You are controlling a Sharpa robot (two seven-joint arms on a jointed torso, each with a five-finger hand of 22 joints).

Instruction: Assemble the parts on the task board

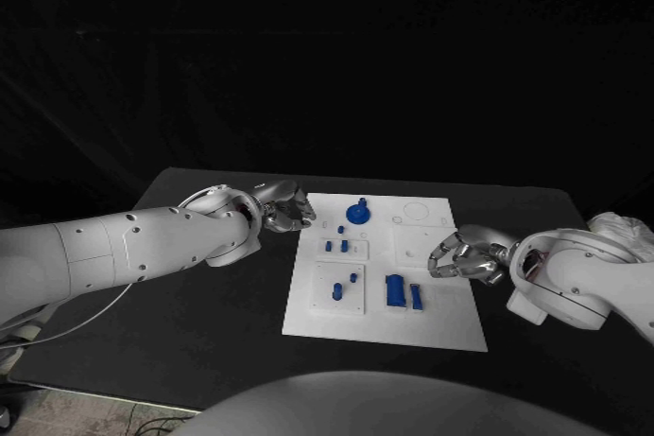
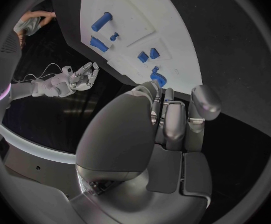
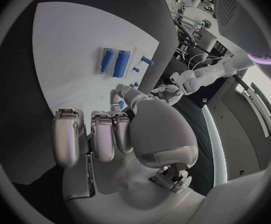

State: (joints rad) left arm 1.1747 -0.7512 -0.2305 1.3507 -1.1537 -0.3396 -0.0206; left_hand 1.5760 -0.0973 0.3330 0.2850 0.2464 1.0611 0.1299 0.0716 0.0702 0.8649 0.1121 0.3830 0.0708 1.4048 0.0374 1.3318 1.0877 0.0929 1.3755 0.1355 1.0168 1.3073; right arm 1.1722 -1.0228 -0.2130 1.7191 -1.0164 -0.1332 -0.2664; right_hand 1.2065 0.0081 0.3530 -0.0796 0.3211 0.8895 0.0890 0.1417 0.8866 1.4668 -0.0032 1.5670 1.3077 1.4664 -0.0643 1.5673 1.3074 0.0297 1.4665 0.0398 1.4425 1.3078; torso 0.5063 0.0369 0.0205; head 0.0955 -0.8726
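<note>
- My left hand [image 1: 283, 209] hovers just off the task board's [image 1: 438, 327] left edge, near its far-left corner. Fingers curled in, nothing in them as far as I can tell.
- Round knobbed part [image 1: 358, 212] sits near the board's far edge, just right of my left hand: closest piece to it. Two small parts [image 1: 339, 246] lie a bit nearer me on the same left half.
- Near-left inset plate [image 1: 339, 287] carries two more small pieces.
- Two long cylinder parts [image 1: 395, 290] lie side by side mid-board toward the near edge, long axes running far-to-near. They're just left of my right hand.
- My right hand [image 1: 466, 258] is over the board's right edge, about midway along it. Fingers bent inward, holding nothing.
- Judgement: right hand is nearer the cylinders, left nearer the knob. A reach leftward across the board w/ grip closing across the short width would suit the cylinders.
- Board lies flat on black counter [image 1: 204, 313]; dark room behind.
</note>
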